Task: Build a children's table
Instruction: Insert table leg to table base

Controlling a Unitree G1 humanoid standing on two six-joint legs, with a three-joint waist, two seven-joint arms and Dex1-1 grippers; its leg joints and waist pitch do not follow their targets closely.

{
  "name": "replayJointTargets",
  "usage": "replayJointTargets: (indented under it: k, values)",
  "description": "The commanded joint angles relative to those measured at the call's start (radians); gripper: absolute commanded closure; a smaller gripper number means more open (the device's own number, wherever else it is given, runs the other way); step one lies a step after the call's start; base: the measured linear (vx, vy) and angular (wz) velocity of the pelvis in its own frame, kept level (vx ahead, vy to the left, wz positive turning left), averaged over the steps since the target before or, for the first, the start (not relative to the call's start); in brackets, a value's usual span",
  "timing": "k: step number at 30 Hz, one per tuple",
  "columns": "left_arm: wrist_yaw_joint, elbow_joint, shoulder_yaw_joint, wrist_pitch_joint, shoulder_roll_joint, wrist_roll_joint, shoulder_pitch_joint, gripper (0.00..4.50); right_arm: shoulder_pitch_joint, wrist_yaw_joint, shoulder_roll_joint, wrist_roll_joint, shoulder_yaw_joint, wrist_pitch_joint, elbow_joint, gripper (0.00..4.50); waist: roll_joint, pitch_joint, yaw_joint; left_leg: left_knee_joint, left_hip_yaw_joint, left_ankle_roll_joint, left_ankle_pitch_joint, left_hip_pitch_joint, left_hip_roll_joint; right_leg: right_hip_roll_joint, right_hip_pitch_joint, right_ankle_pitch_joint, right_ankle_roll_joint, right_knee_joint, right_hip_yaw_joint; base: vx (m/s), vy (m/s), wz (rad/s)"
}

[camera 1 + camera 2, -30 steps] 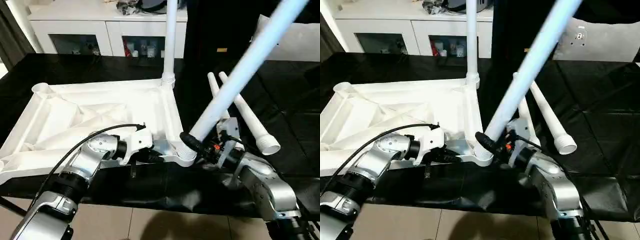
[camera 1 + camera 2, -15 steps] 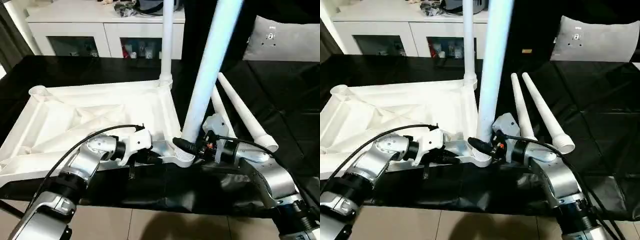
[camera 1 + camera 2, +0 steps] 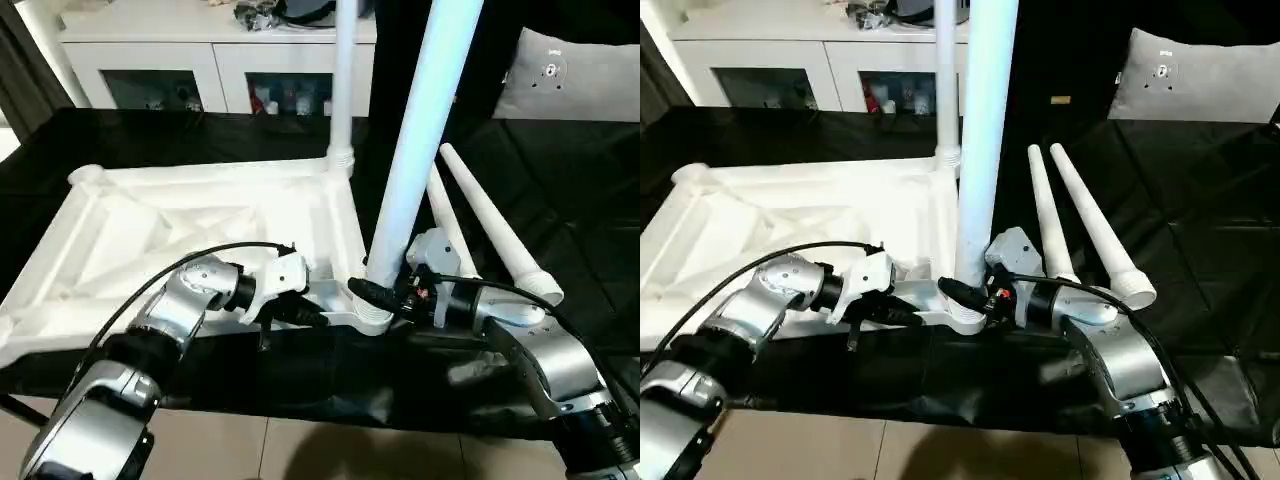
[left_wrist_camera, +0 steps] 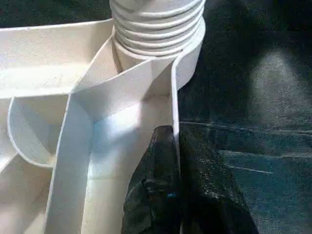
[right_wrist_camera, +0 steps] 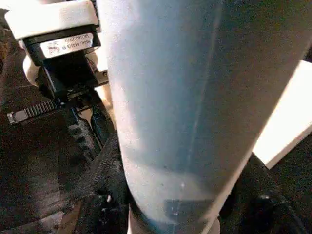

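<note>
Here, the children's table top (image 3: 180,215) lies upside down on the black table cover (image 3: 560,180), ribbed underside up. One leg (image 3: 343,80) stands upright in the far right corner socket. A second leg (image 3: 420,130) stands nearly upright in the near right corner socket (image 3: 372,318), with the right gripper (image 3: 385,298) clamped around its base. Two loose legs (image 3: 495,225) lie side by side just right of the top. The left gripper (image 3: 308,312) pinches the near rim beside that socket, fingers (image 4: 156,195) together on the thin wall.
</note>
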State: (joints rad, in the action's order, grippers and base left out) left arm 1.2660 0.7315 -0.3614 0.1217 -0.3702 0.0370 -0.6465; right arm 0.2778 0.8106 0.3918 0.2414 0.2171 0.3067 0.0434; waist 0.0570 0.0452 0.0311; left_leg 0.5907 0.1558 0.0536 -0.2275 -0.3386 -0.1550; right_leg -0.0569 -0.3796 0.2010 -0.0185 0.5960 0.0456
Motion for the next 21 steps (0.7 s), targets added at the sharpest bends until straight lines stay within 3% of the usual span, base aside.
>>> replayJointTargets:
  k: [1,3,5,7,8,9,10,11,12,13,15,18,21]
  values:
    - [-0.015,-0.044,0.022,-0.025,-0.039,0.012,0.007,4.50,-0.069,-0.062,-0.013,-0.078,0.070,0.124,0.114,2.62,0.006,-0.028,-0.004,-0.092,-0.027,-0.014,-0.250,-0.010,-0.076,-0.096,0.043,0.244,-0.231,-0.080,-0.058,0.000,0.000,0.00]
    - [-0.043,-0.118,0.037,-0.082,-0.050,0.002,0.057,4.50,-0.071,-0.142,-0.051,-0.095,0.057,0.137,0.120,2.62,0.006,-0.023,-0.010,-0.095,-0.027,-0.007,-0.267,-0.011,-0.075,-0.095,0.040,0.269,-0.228,-0.083,-0.057,0.000,0.000,0.00]
    - [-0.082,-0.230,0.056,-0.170,-0.056,-0.013,0.129,4.50,-0.070,-0.208,-0.091,-0.101,0.041,0.148,0.122,2.62,0.004,-0.016,-0.022,-0.100,-0.030,0.004,-0.316,-0.009,-0.075,-0.099,0.034,0.378,-0.210,-0.089,-0.059,0.000,0.000,0.00]
    - [-0.097,-0.277,0.061,-0.201,-0.058,-0.016,0.158,4.50,-0.067,-0.235,-0.107,-0.104,0.033,0.152,0.126,2.62,0.007,-0.015,-0.031,-0.102,-0.033,0.011,-0.336,-0.009,-0.077,-0.099,0.031,0.425,-0.196,-0.091,-0.060,0.000,0.000,0.00]
    - [-0.112,-0.319,0.064,-0.229,-0.059,-0.017,0.185,4.50,-0.062,-0.254,-0.119,-0.104,0.027,0.156,0.132,2.62,-0.008,-0.011,-0.040,-0.104,-0.034,0.005,-0.364,-0.012,-0.072,-0.092,0.027,0.490,-0.169,-0.100,-0.057,0.000,0.000,0.00]
    - [-0.167,-0.444,0.078,-0.309,-0.046,-0.020,0.257,4.50,-0.042,-0.303,-0.151,-0.106,0.008,0.160,0.153,2.62,-0.011,-0.011,-0.046,-0.106,-0.038,0.008,-0.369,-0.014,-0.074,-0.097,0.026,0.518,-0.157,-0.098,-0.060,0.000,0.000,0.00]
    - [-0.192,-0.500,0.084,-0.345,-0.037,-0.022,0.288,4.50,-0.032,-0.324,-0.165,-0.106,0.000,0.161,0.164,2.62,-0.001,-0.008,-0.056,-0.109,-0.045,0.012,-0.370,-0.023,-0.076,-0.100,0.028,0.528,-0.153,-0.094,-0.058,0.000,0.000,0.00]
    - [-0.218,-0.554,0.089,-0.384,-0.026,-0.024,0.315,4.50,-0.022,-0.342,-0.178,-0.106,-0.008,0.161,0.174,2.62,-0.001,-0.010,-0.063,-0.107,-0.043,0.014,-0.394,-0.016,-0.077,-0.097,0.019,0.539,-0.148,-0.099,-0.059,0.000,0.000,0.00]
    - [-0.239,-0.602,0.092,-0.421,-0.013,-0.028,0.336,4.50,-0.012,-0.359,-0.188,-0.106,-0.015,0.159,0.184,2.62,-0.014,-0.009,-0.065,-0.104,-0.041,0.007,-0.393,-0.016,-0.072,-0.094,0.016,0.550,-0.143,-0.104,-0.059,0.000,0.000,0.00]
    - [-0.240,-0.605,0.092,-0.424,-0.012,-0.028,0.337,4.50,-0.011,-0.360,-0.189,-0.106,-0.015,0.158,0.185,2.62,-0.005,-0.009,-0.065,-0.104,-0.042,0.009,-0.399,-0.013,-0.074,-0.096,0.013,0.554,-0.147,-0.101,-0.061,0.000,0.000,0.00]
    - [-0.306,-0.738,0.078,-0.519,0.034,-0.015,0.387,4.50,0.019,-0.392,-0.219,-0.099,-0.034,0.149,0.213,2.62,-0.015,-0.006,-0.072,-0.102,-0.040,-0.004,-0.401,-0.014,-0.071,-0.093,0.007,0.575,-0.139,-0.109,-0.061,0.000,0.000,0.00]
    - [-0.357,-0.776,0.068,-0.564,0.059,0.006,0.396,4.50,0.021,-0.397,-0.233,-0.095,-0.035,0.145,0.208,2.62,-0.023,-0.008,-0.068,-0.100,-0.037,-0.017,-0.375,-0.016,-0.068,-0.092,0.007,0.587,-0.125,-0.112,-0.062,0.000,0.000,0.00]
    - [-0.403,-0.767,0.064,-0.574,0.074,0.036,0.388,4.50,0.014,-0.391,-0.240,-0.093,-0.031,0.142,0.197,2.62,-0.017,-0.012,-0.060,-0.100,-0.034,-0.025,-0.329,-0.020,-0.069,-0.088,0.010,0.505,-0.137,-0.108,-0.062,0.000,0.000,0.00]
